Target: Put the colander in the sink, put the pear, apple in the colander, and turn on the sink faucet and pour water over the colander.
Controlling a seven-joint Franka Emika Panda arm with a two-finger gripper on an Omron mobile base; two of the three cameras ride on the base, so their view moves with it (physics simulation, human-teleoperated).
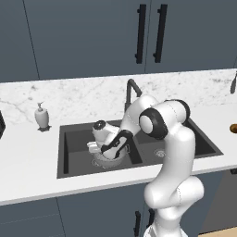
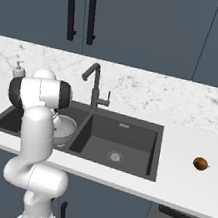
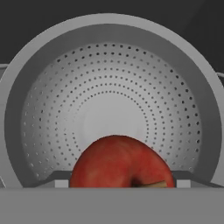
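The silver perforated colander [image 1: 110,162] [image 2: 66,127] [image 3: 109,100] sits in the left basin of the dark sink [image 1: 70,155] [image 2: 127,134]. My gripper [image 1: 106,154] [image 3: 122,182] hangs just above its bowl, pointing down into it, shut on the red apple [image 3: 120,164]. The apple is held over the colander's near side, and the inside of the bowl below it is bare. The yellowish-brown pear [image 2: 200,163] [image 1: 233,128] lies on the counter to the right of the sink. The dark faucet [image 1: 131,92] [image 2: 94,85] stands behind the divider between the basins.
A white soap dispenser [image 1: 41,115] [image 2: 19,69] stands on the counter left of the sink. The right basin [image 2: 115,155] holds nothing but its drain. Dark cabinet doors with black handles [image 1: 149,32] hang above the marble backsplash.
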